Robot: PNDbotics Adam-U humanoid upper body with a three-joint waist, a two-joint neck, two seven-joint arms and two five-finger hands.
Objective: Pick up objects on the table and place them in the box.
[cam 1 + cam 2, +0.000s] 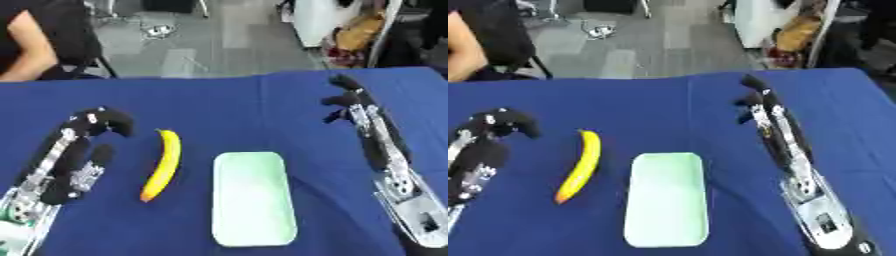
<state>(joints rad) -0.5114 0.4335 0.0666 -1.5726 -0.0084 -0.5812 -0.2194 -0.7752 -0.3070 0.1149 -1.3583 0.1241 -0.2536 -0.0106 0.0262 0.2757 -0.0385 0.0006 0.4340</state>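
Note:
A yellow banana (164,164) lies lengthwise on the blue table, its orange tip toward me. Just right of it sits a pale green shallow box (252,197), empty. My left hand (74,152) hovers to the left of the banana, fingers curled at the tips and holding nothing, a small gap between it and the fruit. My right hand (367,125) hovers over the right side of the table with its fingers stretched straight away from me, apart from the box.
The blue cloth table (219,105) ends at its far edge, with grey floor beyond. A person's arm (26,50) shows at the far left past that edge. Bags and clutter (354,35) stand at the far right.

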